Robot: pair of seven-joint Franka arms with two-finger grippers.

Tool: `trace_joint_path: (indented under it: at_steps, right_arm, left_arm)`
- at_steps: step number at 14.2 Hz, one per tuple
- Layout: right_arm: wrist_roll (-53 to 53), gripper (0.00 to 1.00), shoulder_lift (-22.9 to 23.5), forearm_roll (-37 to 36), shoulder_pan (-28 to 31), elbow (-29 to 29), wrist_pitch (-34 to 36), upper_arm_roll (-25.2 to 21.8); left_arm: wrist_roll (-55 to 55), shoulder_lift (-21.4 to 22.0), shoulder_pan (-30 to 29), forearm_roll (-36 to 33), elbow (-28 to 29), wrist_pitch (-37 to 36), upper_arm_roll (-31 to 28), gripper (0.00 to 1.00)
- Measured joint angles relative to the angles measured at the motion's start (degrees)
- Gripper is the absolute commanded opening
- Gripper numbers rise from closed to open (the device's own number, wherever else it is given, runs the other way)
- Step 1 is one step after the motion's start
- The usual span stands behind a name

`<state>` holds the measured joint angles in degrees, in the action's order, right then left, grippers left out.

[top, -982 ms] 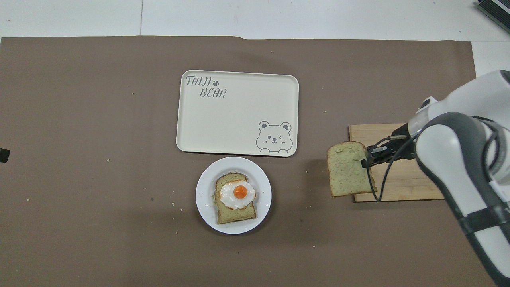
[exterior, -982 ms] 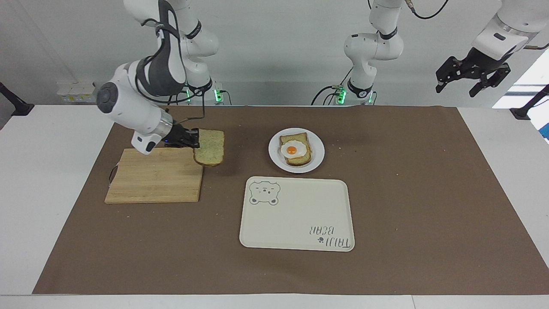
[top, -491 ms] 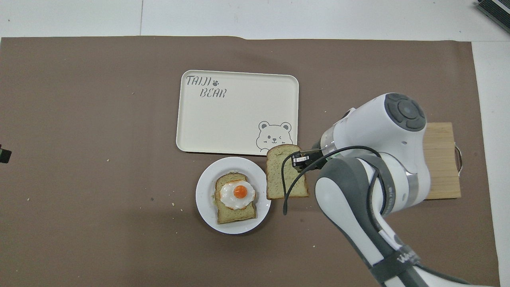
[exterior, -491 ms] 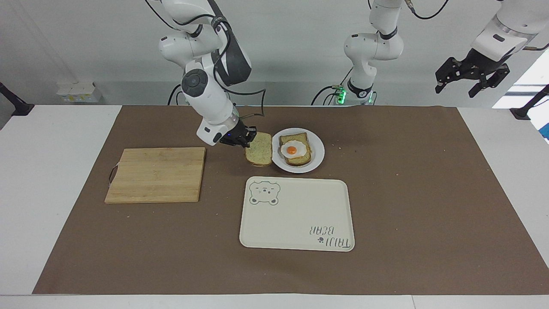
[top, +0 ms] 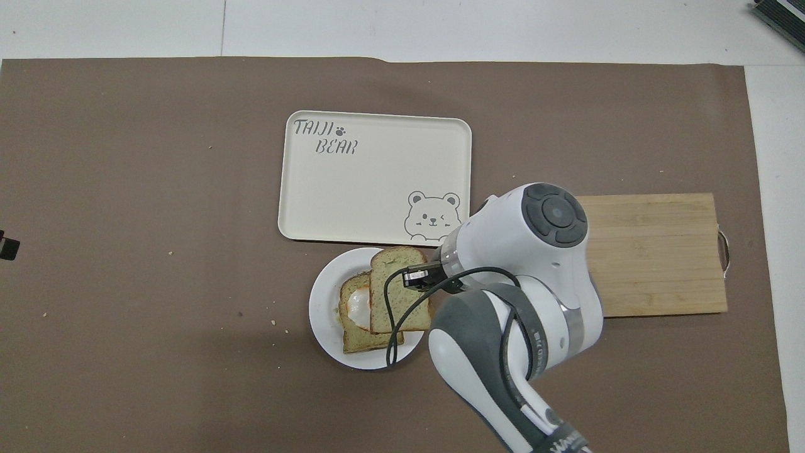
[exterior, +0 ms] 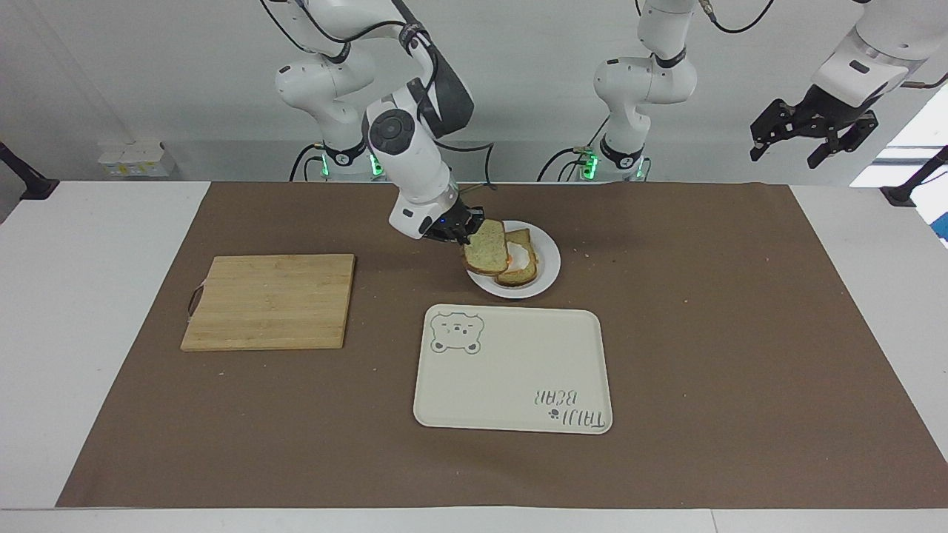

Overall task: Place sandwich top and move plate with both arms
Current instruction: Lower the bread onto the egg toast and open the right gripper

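My right gripper (exterior: 461, 228) (top: 420, 277) is shut on one edge of the sandwich top (exterior: 485, 247) (top: 394, 290), a pale speckled bread slice with a brown crust. It holds the slice tilted over the white plate (exterior: 546, 272) (top: 322, 303), covering part of the toasted slice with the fried egg (exterior: 521, 263) (top: 356, 309). I cannot tell whether the two slices touch. My left gripper (exterior: 811, 133) waits high in the air past the left arm's end of the table, its fingers spread open and empty; only its tip (top: 7, 245) shows in the overhead view.
A cream tray with a bear drawing (exterior: 512, 369) (top: 375, 178) lies just farther from the robots than the plate. A wooden cutting board (exterior: 270, 300) (top: 657, 253) lies bare toward the right arm's end. A brown mat (exterior: 740, 333) covers the table.
My right gripper carried the bread slice from over the cutting board's edge across the mat to over the plate, where it now covers part of the egg toast. The left arm stayed put.
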<state>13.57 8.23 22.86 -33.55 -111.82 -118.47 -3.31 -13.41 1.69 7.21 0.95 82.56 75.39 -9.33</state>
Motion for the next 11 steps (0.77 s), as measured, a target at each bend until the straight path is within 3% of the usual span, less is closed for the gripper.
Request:
trace_joint_path:
  at_steps: [4,11]
  right_arm:
    - [3.03,0.0,3.55,0.83,-4.26,-0.18,-3.76,0.07]
    - [3.06,0.0,6.88,1.11,-4.86,-0.55,-7.64,0.01]
  left_arm:
    - [0.01,0.16,0.0,0.0,0.23,0.03,0.0,1.0]
    - [0.02,0.59,0.0,0.0,0.61,0.06,0.0,1.0]
